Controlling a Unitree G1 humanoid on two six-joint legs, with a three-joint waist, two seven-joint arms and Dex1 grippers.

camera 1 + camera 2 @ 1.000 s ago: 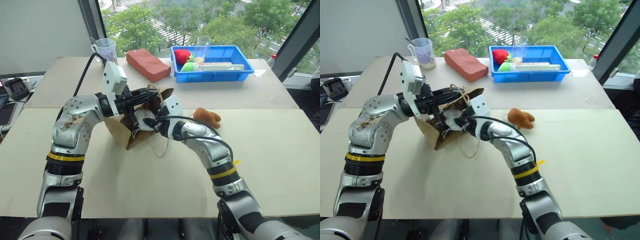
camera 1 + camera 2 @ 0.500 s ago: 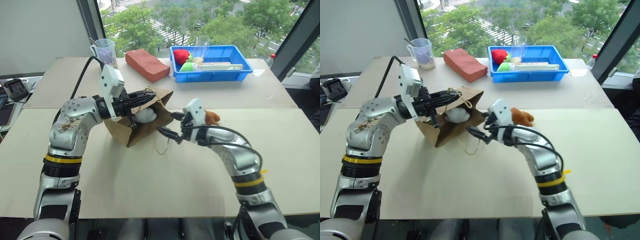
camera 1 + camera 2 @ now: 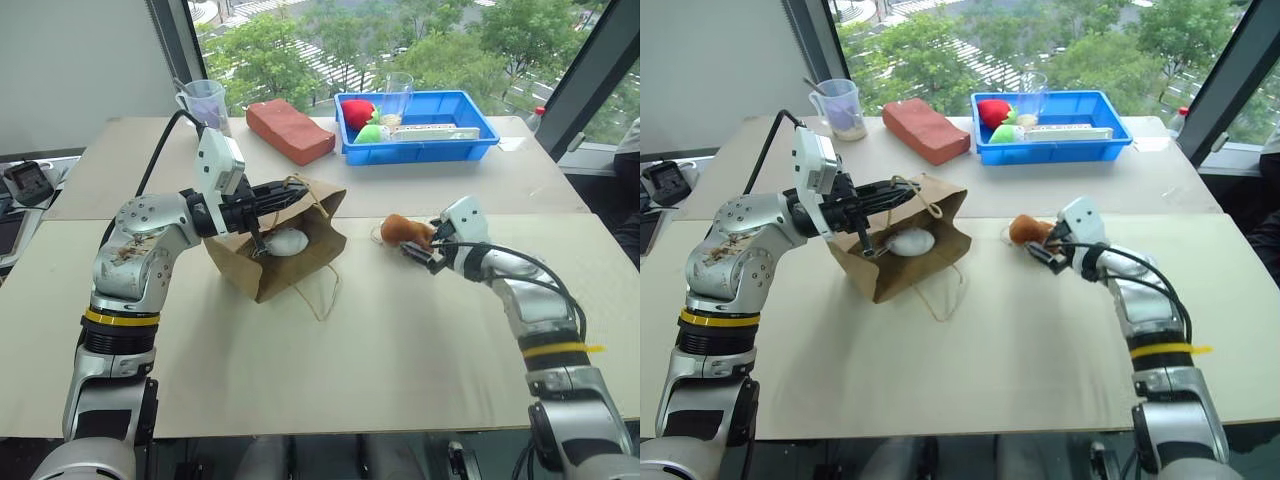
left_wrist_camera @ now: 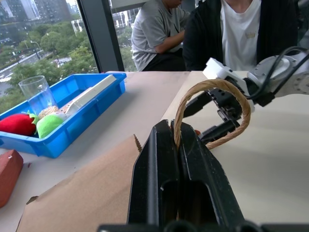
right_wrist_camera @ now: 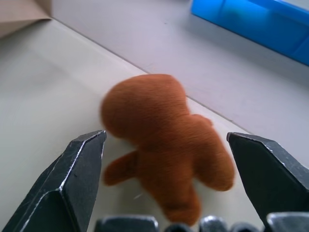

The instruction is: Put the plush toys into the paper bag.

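Right pincer (image 3: 418, 249) sits right of centre in the left eye view, fingers spread wide, nothing between them clamped. Orange-brown plush toy (image 3: 403, 231) lies on the counter (image 3: 400, 330) just up-left of the fingertips; in the right wrist view the toy (image 5: 164, 140) lies in the gap between the two black fingers (image 5: 72, 179), not touching either that I can see. Toy's long axis runs roughly left-right in the left eye view, rounded head end toward frame left, limbs toward the pincer. Left pincer (image 3: 283, 197), centre-left, is closed tight on the string handle (image 4: 212, 104) of the paper bag (image 3: 300, 255); the left wrist view shows the loop pinched between the closed fingers and arching above them. Bag sits on the counter at centre-left, mouth held open and facing right and toward the camera, long axis running from lower left to upper right. White plush toy (image 3: 283, 242) is inside the bag, lying just within the mouth, long axis roughly left-right; can't tell which way its face points. Second handle string (image 3: 322, 297) trails loose on the counter below the bag. Upper frame: blue tray (image 3: 470, 145) with red and green soft toys, reddish-brown block (image 3: 290, 130) left of it, plastic cup (image 3: 205, 100) at upper left. All well apart from both pincers.
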